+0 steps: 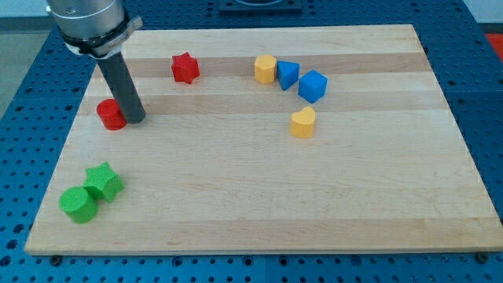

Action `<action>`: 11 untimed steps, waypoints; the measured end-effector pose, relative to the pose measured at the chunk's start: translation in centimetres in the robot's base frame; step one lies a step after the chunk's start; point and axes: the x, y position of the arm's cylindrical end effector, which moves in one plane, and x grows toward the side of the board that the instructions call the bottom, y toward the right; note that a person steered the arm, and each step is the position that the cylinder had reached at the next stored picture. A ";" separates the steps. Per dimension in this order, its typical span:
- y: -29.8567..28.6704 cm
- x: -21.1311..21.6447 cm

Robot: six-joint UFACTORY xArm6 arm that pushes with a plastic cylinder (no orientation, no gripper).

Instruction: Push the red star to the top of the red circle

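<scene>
The red star lies near the view's top, left of centre, on the wooden board. The red circle lies lower and further to the view's left. My tip stands on the board right against the red circle's right side, well below and to the left of the red star. The rod hides part of the circle's right edge.
A yellow block, a blue triangle-like block and a blue cube cluster at the view's top centre. A yellow heart lies below them. A green star and a green circle sit at the bottom left.
</scene>
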 end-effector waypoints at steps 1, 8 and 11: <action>0.9 -0.9; 11.1 -12.5; 6.6 -11.6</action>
